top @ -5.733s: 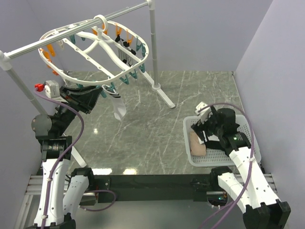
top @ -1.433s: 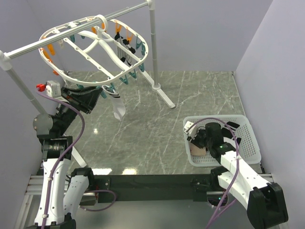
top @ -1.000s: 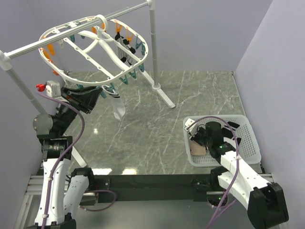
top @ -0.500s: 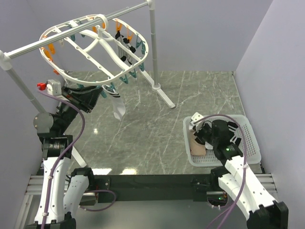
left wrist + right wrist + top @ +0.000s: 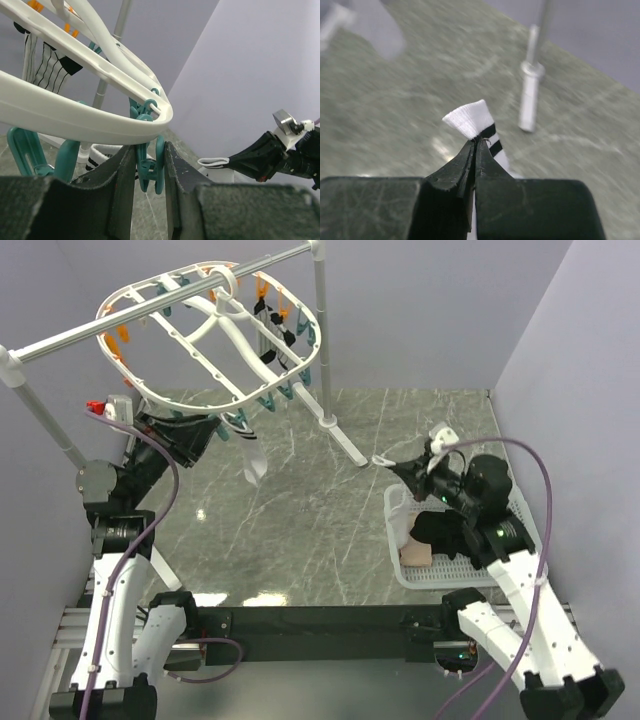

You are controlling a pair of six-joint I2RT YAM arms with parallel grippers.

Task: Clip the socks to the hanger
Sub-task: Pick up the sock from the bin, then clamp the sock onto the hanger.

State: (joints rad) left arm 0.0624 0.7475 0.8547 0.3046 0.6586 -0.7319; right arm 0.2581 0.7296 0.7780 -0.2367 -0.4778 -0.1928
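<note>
While hanger (image 5: 75, 122) hangs tilted, white-ribbed | left hand (image 5: 149, 150) clamped on teal clip (image 5: 150, 175) | right hand (image 5: 475, 142) pinching white black-striped sock (image 5: 469, 117)

The hanger (image 5: 75, 127) is finished in white, with a teal clip (image 5: 150, 170) and orange clips (image 5: 120, 340), and a striped sock (image 5: 45, 65) is lined thinly in black on white. A white sock (image 5: 470, 120) is crossed by two black bands, and a pinkish-beige sock (image 5: 413, 555) is left plain. The basket (image 5: 395, 530) is moulded in white lattice, and the table (image 5: 300, 530) is patterned as grey-green marble veined with white.
</note>
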